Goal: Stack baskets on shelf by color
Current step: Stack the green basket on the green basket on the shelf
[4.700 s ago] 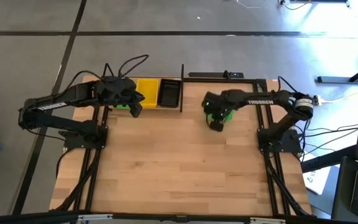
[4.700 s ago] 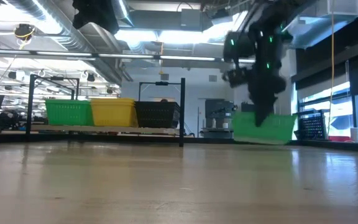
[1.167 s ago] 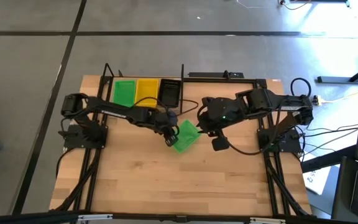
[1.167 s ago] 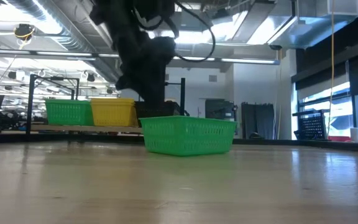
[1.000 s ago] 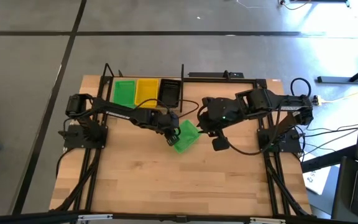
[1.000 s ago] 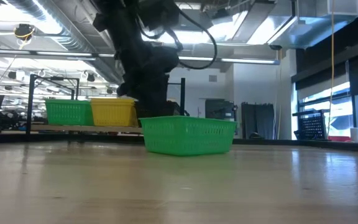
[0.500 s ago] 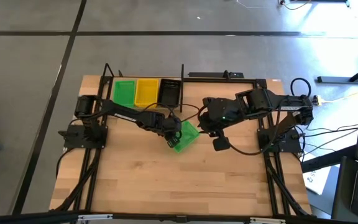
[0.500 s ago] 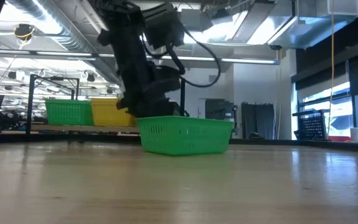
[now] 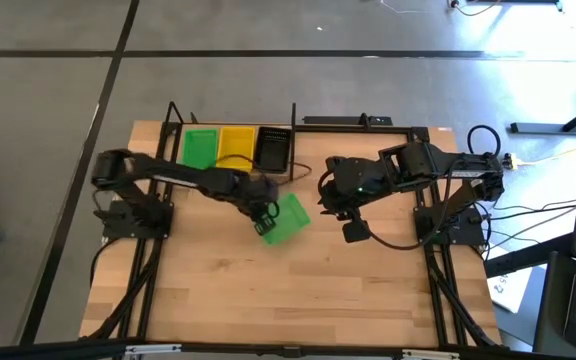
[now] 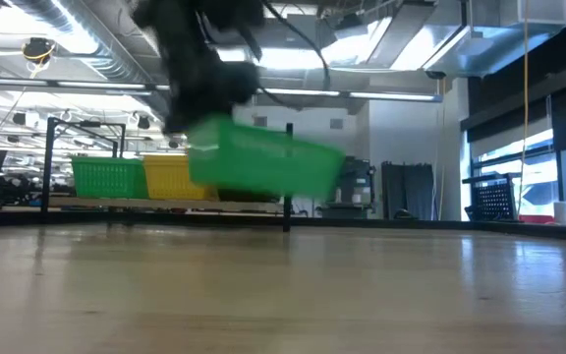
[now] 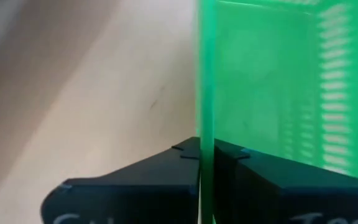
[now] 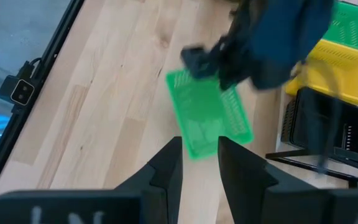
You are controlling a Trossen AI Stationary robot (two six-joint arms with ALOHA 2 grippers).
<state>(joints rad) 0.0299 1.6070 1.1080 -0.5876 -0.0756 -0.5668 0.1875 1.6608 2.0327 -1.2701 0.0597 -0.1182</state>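
- Your left gripper (image 9: 265,219) is clamped on one wall of a green basket (image 9: 286,220), and the basket hangs clear of the table (image 9: 268,300), tilted, in the low view.
- You hold it by a single thin rim (image 11: 204,93). A quick swing toward the shelf (image 9: 230,170) could likely twist the basket in the jaws or let it slip out.
- The tilt matters: if it reaches the shelf at this angle, it may catch on the rim of the green basket already on the shelf (image 9: 200,150) instead of nesting inside it.
- Watch the black frame post (image 10: 289,177) at the shelf's end; a low or wide path could knock the carried basket against it.
- A hard set-down could also nudge the yellow basket (image 9: 235,146) just beside the green one.
- Your right gripper (image 12: 199,163) hovers with its fingers apart and nothing between them, near the middle of the table. Keep that arm away from the left arm's path.
- On the shelf sit green, yellow and black (image 9: 273,148) baskets in a row, side by side. I see nothing loose inside any of them, and the carried basket looks empty too.
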